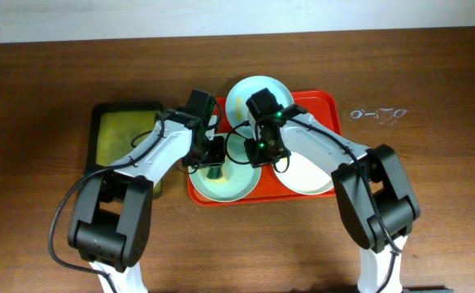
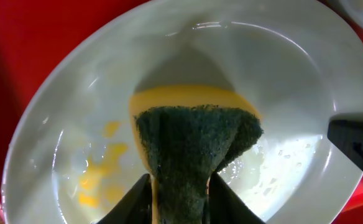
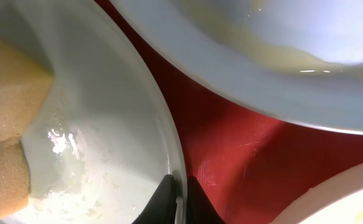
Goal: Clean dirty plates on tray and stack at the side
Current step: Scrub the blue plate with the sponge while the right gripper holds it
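Note:
Three plates lie on the red tray [image 1: 323, 102]: a mint plate at front left [image 1: 233, 183], a mint plate at the back [image 1: 246, 94] and a cream plate at right [image 1: 307, 175]. My left gripper [image 1: 214, 168] [image 2: 180, 199] is shut on a sponge [image 2: 197, 140], green scouring side up and yellow foam below, pressed onto the front-left plate [image 2: 293, 74]. Yellow smears [image 2: 101, 168] remain beside the sponge. My right gripper [image 1: 258, 146] [image 3: 179, 199] is shut on that plate's rim [image 3: 169, 149]. The sponge also shows in the right wrist view [image 3: 10, 106].
An olive-green tray with a black rim [image 1: 119, 134] sits left of the red tray on the brown wooden table [image 1: 433, 195]. A small transparent object [image 1: 376, 115] lies on the table at right. The back plate's rim [image 3: 231, 81] lies close above my right gripper.

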You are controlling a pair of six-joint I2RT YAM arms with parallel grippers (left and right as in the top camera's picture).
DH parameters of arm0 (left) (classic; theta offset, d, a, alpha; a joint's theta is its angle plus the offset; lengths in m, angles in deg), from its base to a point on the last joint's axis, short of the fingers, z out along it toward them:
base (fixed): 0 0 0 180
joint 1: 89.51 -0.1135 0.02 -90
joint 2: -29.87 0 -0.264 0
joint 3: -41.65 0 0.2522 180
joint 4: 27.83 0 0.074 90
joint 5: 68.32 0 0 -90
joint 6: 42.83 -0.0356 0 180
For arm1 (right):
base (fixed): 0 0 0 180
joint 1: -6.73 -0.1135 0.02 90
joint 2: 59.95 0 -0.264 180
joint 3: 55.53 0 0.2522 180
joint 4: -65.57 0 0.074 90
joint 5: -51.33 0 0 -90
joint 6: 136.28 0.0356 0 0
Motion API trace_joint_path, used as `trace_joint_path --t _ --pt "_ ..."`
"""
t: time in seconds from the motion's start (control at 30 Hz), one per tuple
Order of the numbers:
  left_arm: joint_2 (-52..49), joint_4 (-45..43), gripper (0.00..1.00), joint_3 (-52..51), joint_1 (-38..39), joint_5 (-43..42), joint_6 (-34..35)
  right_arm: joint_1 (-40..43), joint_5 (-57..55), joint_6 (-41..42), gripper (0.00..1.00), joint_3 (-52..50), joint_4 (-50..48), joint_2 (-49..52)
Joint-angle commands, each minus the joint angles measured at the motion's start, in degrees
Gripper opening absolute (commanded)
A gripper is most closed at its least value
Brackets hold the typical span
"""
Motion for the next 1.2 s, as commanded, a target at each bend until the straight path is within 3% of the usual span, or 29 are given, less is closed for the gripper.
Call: trace_joint_path --t 0.0,0.07,0.1,0.13,0.23,0.3,0.33,0.43,0.57,0.87,1.0,1.17 --pt "-0.4 -0.2 0.01 -0.1 0.3 -0.5 -0.1 0.5 -1.5 -0.5 0.06 -0.4 0.1 1.6" --pt "-0.4 0.1 0.01 -0.1 0.3 1.2 -0.1 0.5 -1.5 -0.5 0.06 -0.4 0.1 1.6" --pt "-0.4 0.1 0.16 -0.1 0.3 1.1 -0.1 0.5 -1.5 -0.5 0.06 -0.4 0.2 1.6" --pt "-0.4 0.1 0.46 -0.1 0.3 0.9 -0.1 0.5 -1.5 -0.5 0.06 -0.4 0.2 1.6" --pt "-0.5 0.7 0.64 -0.1 0.3 0.9 0.0 0.5 -1.5 -0.5 0.06 -0.4 0.1 1.6" --pt "-0.8 0.8 0.69 -0.1 0.3 0.9 0.0 0.5 -1.5 -0.5 0.06 -0.4 0.1 1.6" --pt "-1.0 0.8 0.65 -0.1 0.3 0.9 0.0 0.5 -1.5 -0.5 0.06 -0.4 0.1 1.6" --pt "-1.2 0.7 0.32 -0.1 0.3 0.9 0.0 0.5 -1.5 -0.5 0.06 -0.4 0.1 1.6" --pt "-1.2 0.7 0.0 -0.1 0.3 0.9 -0.1 0.5 -1.5 -0.5 0.06 -0.4 -0.1 1.6" --pt "-0.7 -1.1 0.0 2.5 0.3 -8.5 0.3 0.5 -1.5 -0.5 0.06 -0.4 -0.6 1.6" --pt "-0.7 -2.6 0.0 2.1 0.3 -3.2 5.0 0.5 -1.5 -0.5 0.06 -0.4 -0.7 1.6" --pt "-0.8 -2.7 0.0 -1.8 0.3 5.9 5.1 0.5 -1.5 -0.5 0.06 -0.4 -0.8 1.6"
